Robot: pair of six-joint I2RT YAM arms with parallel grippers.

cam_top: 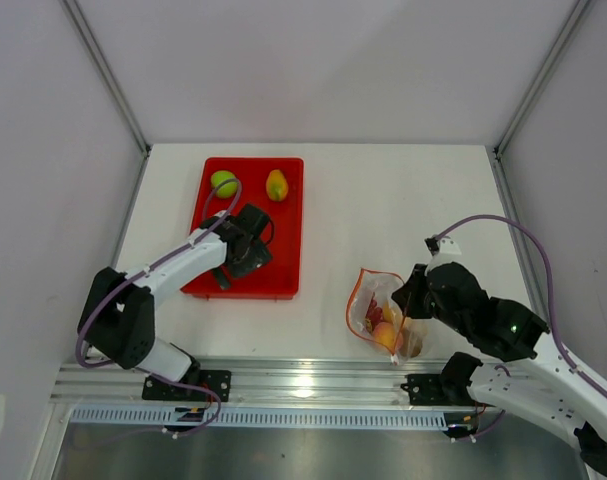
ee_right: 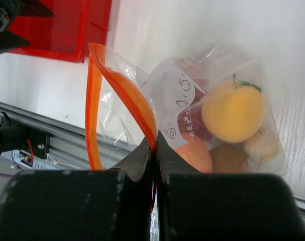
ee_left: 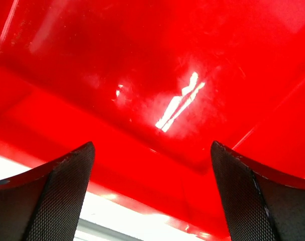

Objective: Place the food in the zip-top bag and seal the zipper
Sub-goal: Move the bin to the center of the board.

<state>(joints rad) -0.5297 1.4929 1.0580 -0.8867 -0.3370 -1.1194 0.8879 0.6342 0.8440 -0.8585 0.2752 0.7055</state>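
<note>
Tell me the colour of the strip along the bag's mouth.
The zipper is orange-red, clearest in the right wrist view.

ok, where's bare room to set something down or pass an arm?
Free: table between red tray and right edge, beyond the zip-top bag; the strip between tray and bag. Crowded: green apple and mango at the tray's far end, open left pincer over its near half, right pincer shut on the zipper.

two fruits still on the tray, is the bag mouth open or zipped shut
Open: on the zip-top bag, the two sides of the zipper gape apart; the right end effector pinches one.
</note>
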